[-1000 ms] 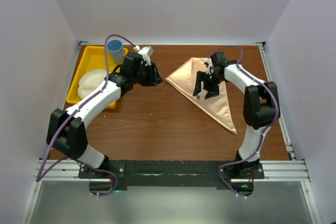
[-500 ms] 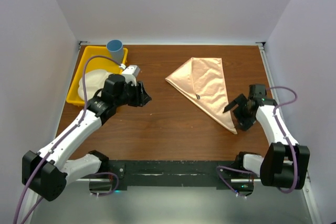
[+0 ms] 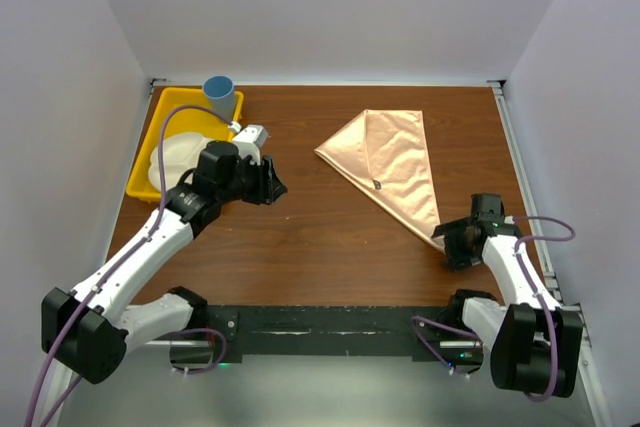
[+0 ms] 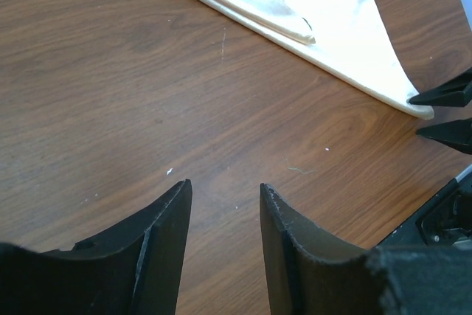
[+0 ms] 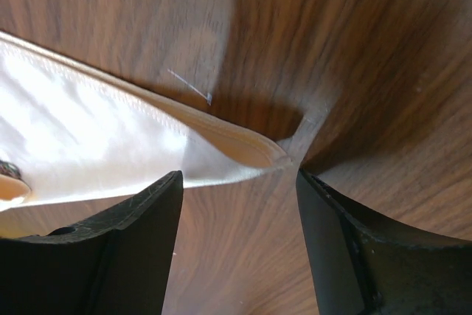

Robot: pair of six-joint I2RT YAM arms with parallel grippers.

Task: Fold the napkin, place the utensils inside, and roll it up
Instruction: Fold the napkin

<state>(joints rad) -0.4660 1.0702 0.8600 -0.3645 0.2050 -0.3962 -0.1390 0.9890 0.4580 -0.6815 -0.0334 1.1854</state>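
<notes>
The peach napkin (image 3: 395,162) lies folded into a triangle on the brown table, its long point reaching toward the near right. My right gripper (image 3: 448,242) is open, low at that near corner. In the right wrist view the napkin's tip (image 5: 251,154) lies just ahead of the open right gripper (image 5: 237,175), between the lines of its fingers and touching neither. My left gripper (image 3: 275,187) hangs open over bare wood left of the cloth. The left wrist view shows the left gripper (image 4: 225,186) with nothing in it and the napkin (image 4: 324,12) further off. The utensils are out of view.
A yellow tray (image 3: 150,137) stands at the back left with a white plate (image 3: 175,157) in it and a blue cup (image 3: 219,92) at its far corner. The table's right rail (image 3: 525,177) runs close beside my right arm.
Over the last second the right gripper left the napkin's middle and swung back to its near corner. The left arm drew back from the napkin's left corner and has held still for the last half second.
</notes>
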